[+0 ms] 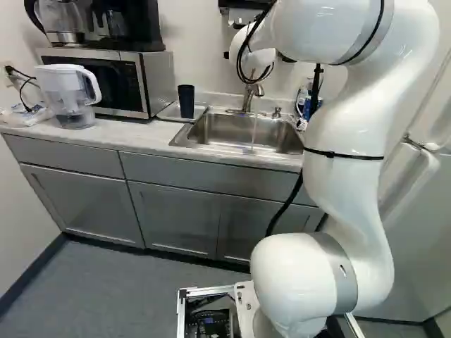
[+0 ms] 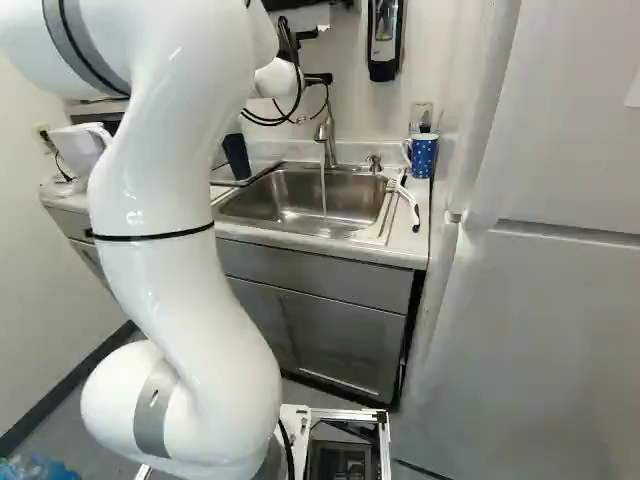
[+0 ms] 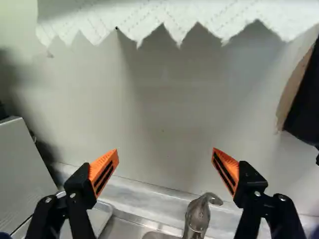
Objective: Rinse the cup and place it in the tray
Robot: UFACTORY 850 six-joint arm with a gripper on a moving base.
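The gripper (image 2: 320,78) is partly hidden behind my wrist in the right base view, above the faucet and facing the back wall. In the wrist view the gripper (image 3: 165,162) stands open with nothing between its orange pads. A dark cup (image 1: 186,101) stands upright on the tray (image 1: 168,113), left of the sink in the left base view. A blue mug with white dots (image 2: 423,156) is right of the sink in the right base view. Water runs from the faucet (image 2: 328,130) into the sink (image 2: 262,200).
Left of the tray are a microwave (image 1: 158,81), a coffee maker (image 1: 141,24) above it and a water pitcher (image 1: 70,95). A white brush (image 2: 408,203) lies by the sink's right rim. A soap dispenser (image 2: 386,35) hangs on the wall; a fridge (image 2: 540,300) stands at the right.
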